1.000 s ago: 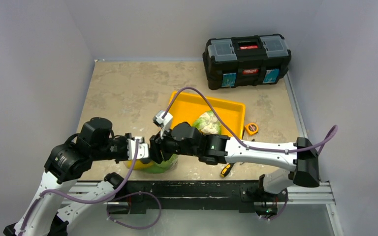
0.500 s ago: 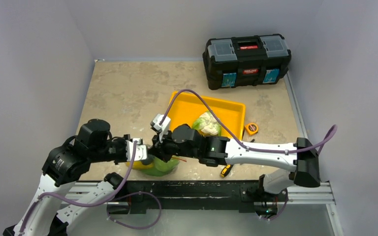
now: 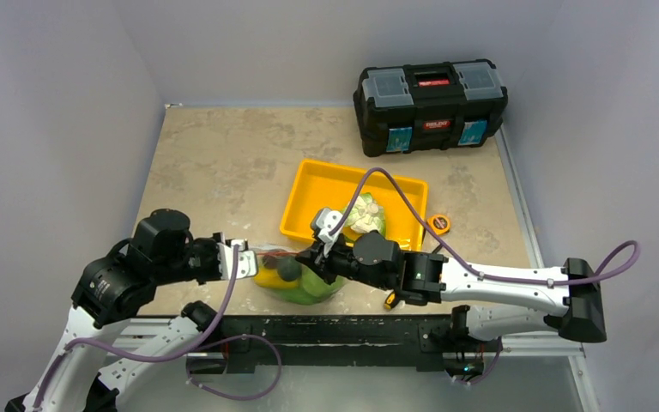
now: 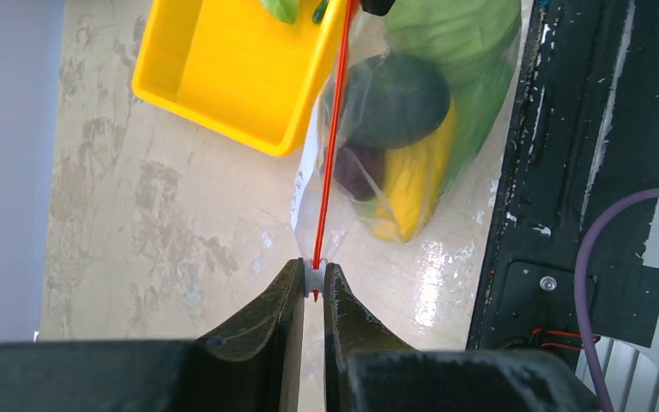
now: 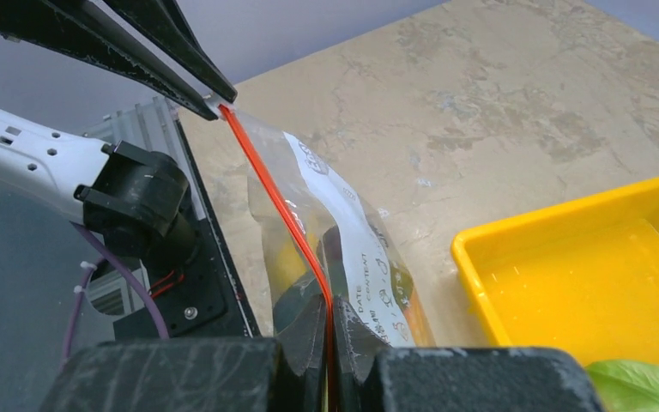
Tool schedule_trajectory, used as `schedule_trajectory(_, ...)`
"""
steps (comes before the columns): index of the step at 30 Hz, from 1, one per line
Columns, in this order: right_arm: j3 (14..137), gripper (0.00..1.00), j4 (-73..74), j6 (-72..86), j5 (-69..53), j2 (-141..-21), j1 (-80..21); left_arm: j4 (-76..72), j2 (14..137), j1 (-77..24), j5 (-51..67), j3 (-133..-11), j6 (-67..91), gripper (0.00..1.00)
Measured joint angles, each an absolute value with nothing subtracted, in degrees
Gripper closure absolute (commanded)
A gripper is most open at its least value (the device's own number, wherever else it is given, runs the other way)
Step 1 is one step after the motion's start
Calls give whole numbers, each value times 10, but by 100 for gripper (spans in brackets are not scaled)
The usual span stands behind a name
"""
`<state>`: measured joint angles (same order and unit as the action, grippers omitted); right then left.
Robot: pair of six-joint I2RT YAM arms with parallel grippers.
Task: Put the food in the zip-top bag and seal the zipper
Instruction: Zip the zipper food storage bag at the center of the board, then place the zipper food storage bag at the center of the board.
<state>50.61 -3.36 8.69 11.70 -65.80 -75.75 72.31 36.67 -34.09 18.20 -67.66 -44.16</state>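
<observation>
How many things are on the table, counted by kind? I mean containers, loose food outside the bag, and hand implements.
Containers: 3 (black toolbox, yellow tray, zip-top bag)
Loose food: 2 (cauliflower and a dark green vegetable, in the tray)
Hand implements: 2 (orange tape measure, yellow-black screwdriver, partly hidden)
Total: 7

Bag (image 3: 302, 281) at near edge, tray (image 3: 330, 182) just behind, toolbox (image 3: 430, 105) far back; cauliflower (image 3: 364, 214) seemingly in tray.
</observation>
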Motion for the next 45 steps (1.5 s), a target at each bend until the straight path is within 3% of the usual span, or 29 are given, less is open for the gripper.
schedule_trajectory(1,503,100,-37,85,117,-658,-757,722,367,-341,176,-677,-442,98)
schedule_trajectory(3,499,100,-45,85,117,-660,-757,718,366,-342,164,-677,-442,84)
schedule_trajectory(6,497,100,-53,85,117,-660,-757,711,360,-342,141,-677,-444,48)
schedule_trajectory(8,497,100,-53,85,123,-661,-757,715,350,-340,108,-677,-442,18)
schedule_trajectory(10,497,100,-55,84,124,-664,-756,714,337,-340,92,-677,-436,7)
schedule_trajectory(18,547,100,-67,94,95,-730,-754,646,248,-339,51,-701,-340,0)
schedule_trajectory(24,655,100,-77,107,79,-830,-754,570,222,-339,-7,-767,-191,0)
schedule_trajectory(32,842,100,-104,120,46,-987,-734,615,256,-339,-86,-916,-2,0)
schedule_trajectory(45,1075,100,-145,259,-138,-1265,-706,667,226,-339,-44,-950,84,0)
